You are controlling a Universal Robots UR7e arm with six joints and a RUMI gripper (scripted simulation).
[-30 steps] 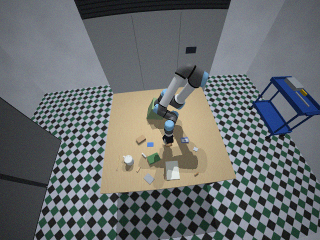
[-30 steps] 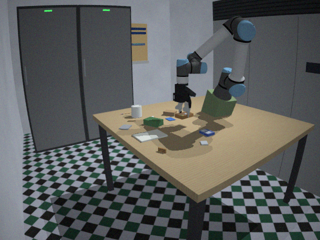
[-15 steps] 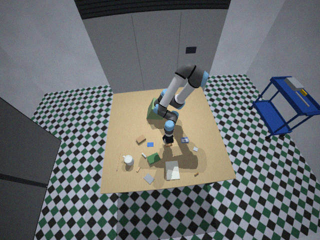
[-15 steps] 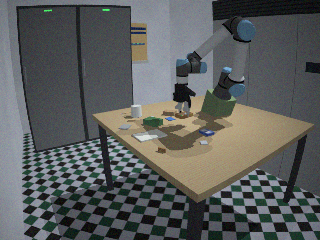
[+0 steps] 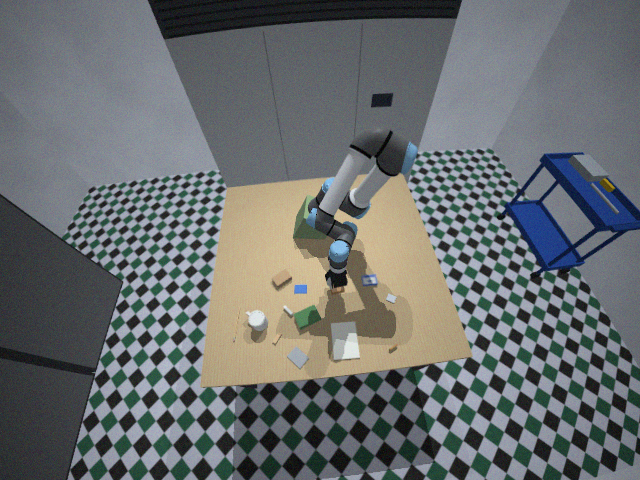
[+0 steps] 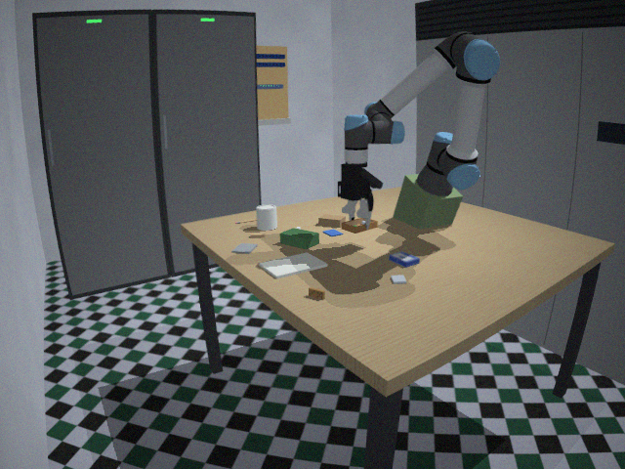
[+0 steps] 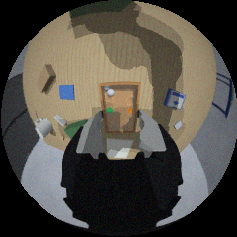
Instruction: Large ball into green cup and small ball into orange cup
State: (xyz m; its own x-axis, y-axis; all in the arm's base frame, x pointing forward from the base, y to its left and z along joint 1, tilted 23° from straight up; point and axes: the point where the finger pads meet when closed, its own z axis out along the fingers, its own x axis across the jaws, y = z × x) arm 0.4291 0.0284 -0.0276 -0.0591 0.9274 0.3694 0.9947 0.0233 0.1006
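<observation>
Clamped with the gripper (image 7: pixel 121 129) on the near end of the wooden puzzle (image 7: pixel 121 100), white ball (image 7: pixel 110 92) sitting at its far left corner, not in the green cup (image 7: pixel 109 110) or orange cup (image 7: pixel 129 111) yet, so most left to do.

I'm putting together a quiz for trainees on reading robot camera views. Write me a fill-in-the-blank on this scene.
The hand grips the wooden puzzle, where the green cup lies to the ____ of the orange cup in the wrist view. The visible white ball rests in ____ cup. The cart is coloured ____.
Missing words: left; neither; blue.
</observation>
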